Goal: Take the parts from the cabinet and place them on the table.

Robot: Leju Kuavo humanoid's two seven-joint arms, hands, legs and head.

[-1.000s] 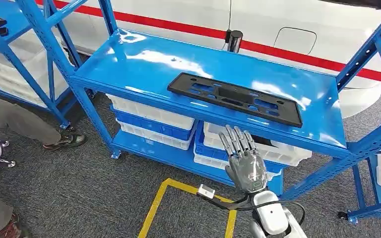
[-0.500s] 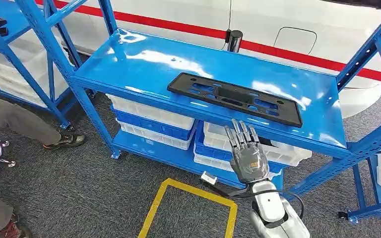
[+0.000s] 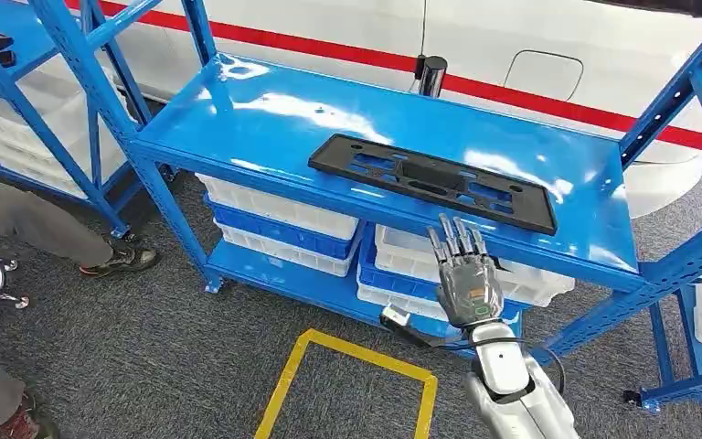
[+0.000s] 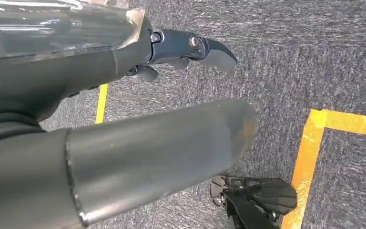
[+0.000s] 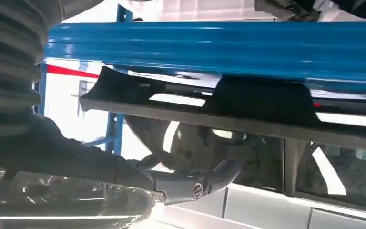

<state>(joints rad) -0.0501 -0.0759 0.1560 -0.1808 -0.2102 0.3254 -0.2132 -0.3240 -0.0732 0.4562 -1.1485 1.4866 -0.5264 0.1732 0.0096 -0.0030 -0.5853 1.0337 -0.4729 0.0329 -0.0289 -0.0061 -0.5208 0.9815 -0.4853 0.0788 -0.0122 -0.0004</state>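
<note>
Right hand [image 3: 464, 279] raised in front of the blue cabinet [image 3: 238, 123], fingers [image 3: 457, 240] straight, slightly spread and holding nothing, tips just short of the shelf's front edge. Silver forearm [image 3: 512, 389] running down toward 5 o'clock, with a black cable [image 3: 425, 337] looping off the wrist toward 4 o'clock. Black flat part [image 3: 431, 182] lying at 12 o'clock from the hand, flat on the top shelf near the front edge, long axis running from 10 o'clock to 4 o'clock across the shelf, apart from the fingertips. Seen edge-on in the right wrist view as a dark slotted bar [image 5: 228, 107] against the blue shelf lip [image 5: 209, 45], with a curved dark finger [image 5: 205, 179] close beside it and not touching. Left hand [image 4: 124, 124] hanging over grey carpet [image 4: 305, 57], thick grey thumb [image 4: 162, 143] and a dark finger [image 4: 195, 50] apart with nothing between them. Yellow floor tape [image 4: 310, 157] on the carpet near it; same yellow tape [image 3: 292, 384] at 8 o'clock from the right hand in the head view. White and blue bins [image 3: 279, 224] stacked on the lower shelf at 9 o'clock from the right hand, more white bins [image 3: 530, 279] just at 3 o'clock. Small dark cylinder [image 3: 432, 75] standing at the shelf's back edge, 12 o'clock. White car body with a red stripe [image 3: 530, 101] behind the cabinet. Person's shoe [image 3: 119, 261] on the carpet far out at 9 o'clock.
</note>
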